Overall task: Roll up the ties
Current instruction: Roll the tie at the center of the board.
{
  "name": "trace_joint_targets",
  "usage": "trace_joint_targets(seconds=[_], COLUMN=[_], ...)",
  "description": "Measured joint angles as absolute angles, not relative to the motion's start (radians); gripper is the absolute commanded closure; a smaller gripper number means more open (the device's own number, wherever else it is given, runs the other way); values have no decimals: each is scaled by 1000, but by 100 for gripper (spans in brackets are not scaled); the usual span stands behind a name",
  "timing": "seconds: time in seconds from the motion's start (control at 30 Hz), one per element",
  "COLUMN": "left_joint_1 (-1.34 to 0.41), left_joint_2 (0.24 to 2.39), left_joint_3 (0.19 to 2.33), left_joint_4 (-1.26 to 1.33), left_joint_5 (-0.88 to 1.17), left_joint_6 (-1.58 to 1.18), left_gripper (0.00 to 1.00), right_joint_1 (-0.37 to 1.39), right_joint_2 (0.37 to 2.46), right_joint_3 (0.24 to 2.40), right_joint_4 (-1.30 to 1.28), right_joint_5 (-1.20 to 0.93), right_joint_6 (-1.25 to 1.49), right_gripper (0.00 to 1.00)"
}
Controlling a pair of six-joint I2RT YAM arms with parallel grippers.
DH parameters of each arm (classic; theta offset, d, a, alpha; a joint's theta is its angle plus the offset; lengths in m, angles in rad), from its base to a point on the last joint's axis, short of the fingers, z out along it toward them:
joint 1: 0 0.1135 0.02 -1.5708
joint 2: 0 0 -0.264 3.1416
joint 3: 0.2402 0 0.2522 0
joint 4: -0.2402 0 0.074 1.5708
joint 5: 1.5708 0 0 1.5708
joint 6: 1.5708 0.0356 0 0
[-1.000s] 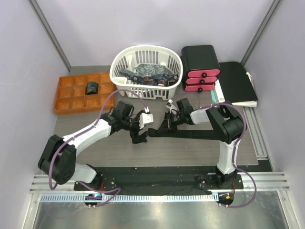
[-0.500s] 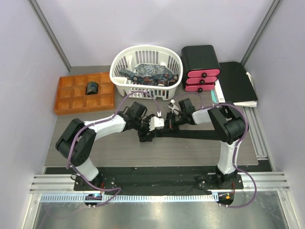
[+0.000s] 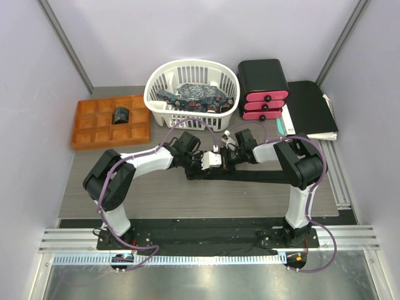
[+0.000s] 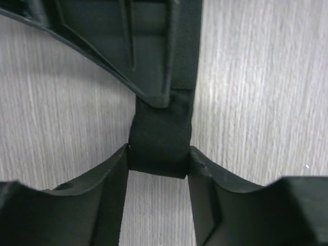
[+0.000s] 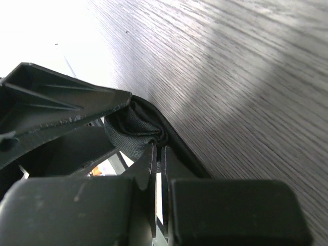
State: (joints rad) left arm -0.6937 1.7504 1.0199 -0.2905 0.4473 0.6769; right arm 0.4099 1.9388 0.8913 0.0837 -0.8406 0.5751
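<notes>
progress: one rolled tie [image 3: 120,115] in tray [image 3: 87,128]; patterned ties [image 3: 194,95] loose in basket [image 3: 164,106], not yet rolled. black tie [image 3: 250,177] flat on counter [image 3: 156,197] between arms, long axis left-right, first fold only at left end; judged early stage. left gripper [image 4: 159,156] closing on that fold; right gripper [image 5: 159,154] almost shut, pinching fabric at same end.

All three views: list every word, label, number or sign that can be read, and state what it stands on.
No text can be read in any view.
Coloured marks at the arm bases, top view: too small to tell if they carry text.
Black tie, black box with pink drawers, white basket, orange tray: no print visible.
</notes>
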Motion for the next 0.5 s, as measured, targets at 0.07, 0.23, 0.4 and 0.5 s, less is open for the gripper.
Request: trace_joint_targets(seconds=[0.07,0.23,0.4,0.5], left_joint_1=[-695,-696,-704,-718], left_joint_2=[1750,1750,1755,1773], left_joint_3=[1027,1037,1102,1143], left_joint_4=[-314,-343,-388,-406], left_joint_5=[449,454,487,495], left_joint_6=[696,725,693,672], left_gripper=[60,67,67,67], right_joint_1=[409,408,408,408], right_joint_2=[1939,1939,1939,1939], right_joint_3=[891,891,887,887], right_joint_4=[84,84,95,97], right_joint_5=[-841,-841,-844,-845], right_joint_6=[574,574,577,582], right_gripper=[99,99,99,99])
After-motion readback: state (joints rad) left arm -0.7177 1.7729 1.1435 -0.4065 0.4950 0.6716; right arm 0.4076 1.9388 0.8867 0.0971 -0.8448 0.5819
